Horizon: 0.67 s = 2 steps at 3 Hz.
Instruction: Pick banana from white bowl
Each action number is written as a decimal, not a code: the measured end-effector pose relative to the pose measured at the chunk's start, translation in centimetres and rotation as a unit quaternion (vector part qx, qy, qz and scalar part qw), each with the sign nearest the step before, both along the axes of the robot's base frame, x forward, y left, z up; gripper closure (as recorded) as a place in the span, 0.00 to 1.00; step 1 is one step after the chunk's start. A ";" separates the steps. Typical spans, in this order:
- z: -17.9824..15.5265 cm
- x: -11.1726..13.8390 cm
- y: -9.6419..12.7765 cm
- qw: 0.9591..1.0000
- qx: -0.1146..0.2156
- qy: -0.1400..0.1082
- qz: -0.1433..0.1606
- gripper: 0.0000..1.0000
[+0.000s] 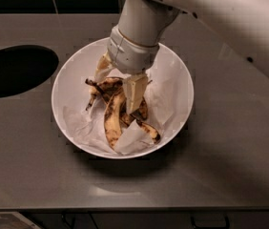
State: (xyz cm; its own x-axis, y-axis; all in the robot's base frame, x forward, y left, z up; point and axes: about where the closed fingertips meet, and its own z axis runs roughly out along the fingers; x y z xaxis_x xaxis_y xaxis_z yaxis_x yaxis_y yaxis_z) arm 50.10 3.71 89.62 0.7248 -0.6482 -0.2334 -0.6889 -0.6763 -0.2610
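Camera view: pale two-finger gripper (116, 92) low inside wide glossy white bowl (64, 80), fingers spread, nothing clamped. Limp yellow brown-spotted banana peel (112, 124) lies on crumpled white paper lining (169, 87), long strips running toward camera, upper end between fingers. Squeeze should catch it.

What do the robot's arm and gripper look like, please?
The arm is smooth, rounded and off-white, with a few small dark dots, ending in a pale cylindrical wrist with a ringed collar. The gripper, in the bowl over the banana, has two flat, cream, tapering fingers. No cables show.
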 end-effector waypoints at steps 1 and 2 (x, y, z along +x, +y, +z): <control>-0.2 0.0 0.3 1.000 -0.002 0.008 0.013 0.31; 0.0 -0.6 0.3 1.000 -0.004 0.011 0.019 0.31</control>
